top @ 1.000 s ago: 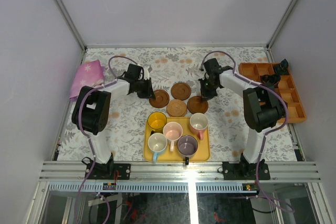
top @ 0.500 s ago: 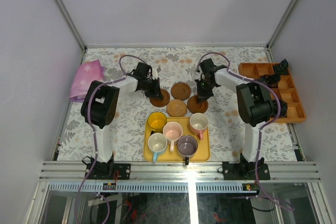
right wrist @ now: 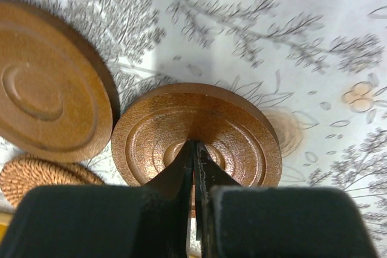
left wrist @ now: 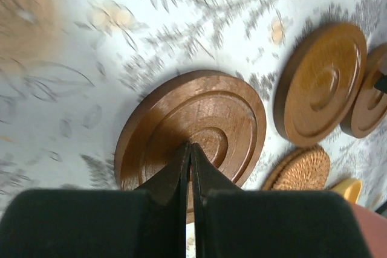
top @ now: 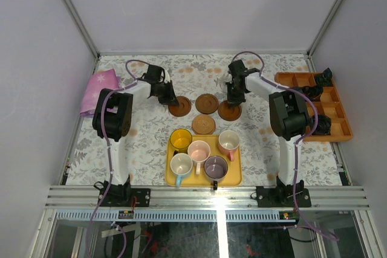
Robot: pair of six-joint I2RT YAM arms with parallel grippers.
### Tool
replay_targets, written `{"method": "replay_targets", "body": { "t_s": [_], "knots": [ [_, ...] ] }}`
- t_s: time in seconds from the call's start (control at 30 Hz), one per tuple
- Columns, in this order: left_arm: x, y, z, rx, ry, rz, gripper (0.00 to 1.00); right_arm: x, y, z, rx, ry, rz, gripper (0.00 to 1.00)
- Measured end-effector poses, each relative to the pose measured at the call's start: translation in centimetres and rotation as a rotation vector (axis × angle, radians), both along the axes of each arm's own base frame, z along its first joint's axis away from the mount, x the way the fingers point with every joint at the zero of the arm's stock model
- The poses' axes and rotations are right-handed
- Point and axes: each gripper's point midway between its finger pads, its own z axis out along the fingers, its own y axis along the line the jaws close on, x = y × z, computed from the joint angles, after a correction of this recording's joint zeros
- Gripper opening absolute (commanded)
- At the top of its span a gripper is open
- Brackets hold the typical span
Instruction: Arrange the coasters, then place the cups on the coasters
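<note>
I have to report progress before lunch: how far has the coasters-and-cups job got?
Done: nothing complete. In hand: the shut left gripper presses on the left coaster, the shut right gripper on the right coaster; the middle coaster and the woven coaster lie between them. Left: all five cups sit on the yellow tray, none on a coaster.

No legible text, label, brand, number or sign on any surface in view.
</note>
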Motion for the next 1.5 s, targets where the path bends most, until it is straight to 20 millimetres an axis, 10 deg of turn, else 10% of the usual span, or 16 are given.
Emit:
{"method": "replay_targets", "body": {
  "t_s": [0.4, 0.5, 0.67, 0.87, 0.97, 1.03, 1.5],
  "knots": [
    [4.3, 1.6, 0.3, 0.018, -0.049, 0.057, 0.03, 3.7, -2.3, 1.6, -0.022, -0.079, -0.047, 0.0],
    [3.9, 1.6, 0.7, 0.027, -0.058, 0.038, 0.08, 3.6, -1.8, 2.8, -0.018, -0.106, -0.004, 0.14],
    [2.5, 1.2, 4.1, 0.03, -0.131, -0.028, 0.4, 3.0, 0.1, 6.5, 0.036, -0.174, 0.076, 0.27],
    [0.3, -1.5, 8.8, -0.035, -0.227, -0.153, 0.45, 0.5, 2.2, 8.4, 0.152, -0.166, 0.162, 0.34],
    [-1.5, -2.7, 8.1, -0.05, -0.198, -0.22, 0.65, -0.7, 3.0, 8.0, 0.196, -0.126, 0.21, 0.35],
    [-3.2, -3.3, 6.8, -0.049, -0.147, -0.26, 0.99, -1.5, 3.4, 7.8, 0.217, -0.1, 0.24, 0.36],
    [-7.8, -5.6, 3.5, -0.049, -0.021, -0.396, 1.0, -5.2, 7.1, 4.9, 0.243, 0.023, 0.381, 0.3]
  ]
}}
